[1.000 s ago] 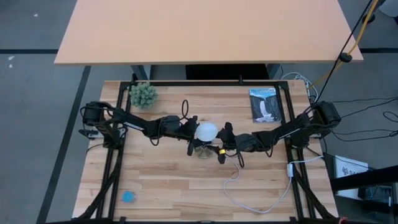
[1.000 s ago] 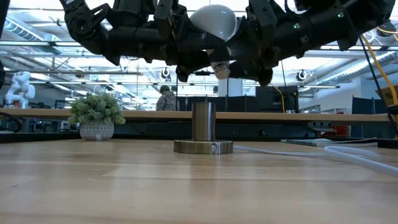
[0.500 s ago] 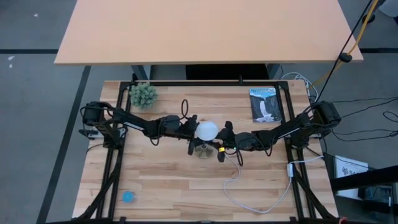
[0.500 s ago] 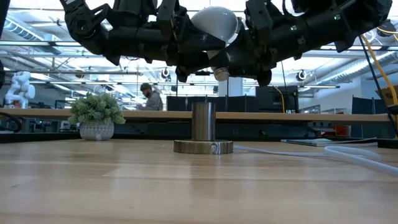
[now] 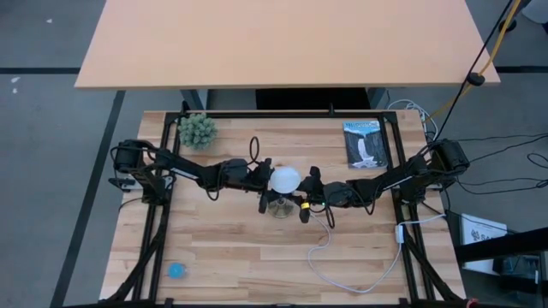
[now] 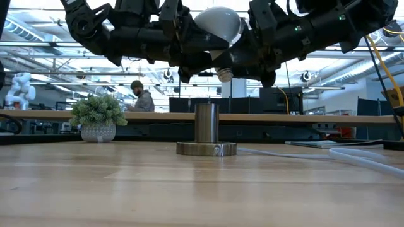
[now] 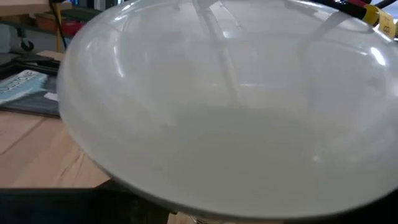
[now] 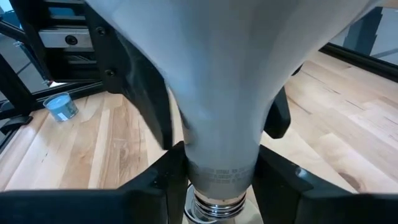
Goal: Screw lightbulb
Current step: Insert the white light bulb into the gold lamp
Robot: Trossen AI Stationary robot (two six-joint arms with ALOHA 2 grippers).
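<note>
The lightbulb [image 5: 284,180], a smooth frosted white globe narrowing to a ribbed greyish screw base, is hanging tilted in the air above the metal socket [image 6: 206,132] near the middle of the tabletop [image 5: 231,248]. The left gripper [image 5: 265,178] is clasping its round globe, while the right gripper [image 8: 214,177] is pinching the narrow neck between dark fingers.

Two dark jointed arms, black looping cables, yellow-orange band near the right end effector [image 5: 306,204] — green indicator lights.
</note>
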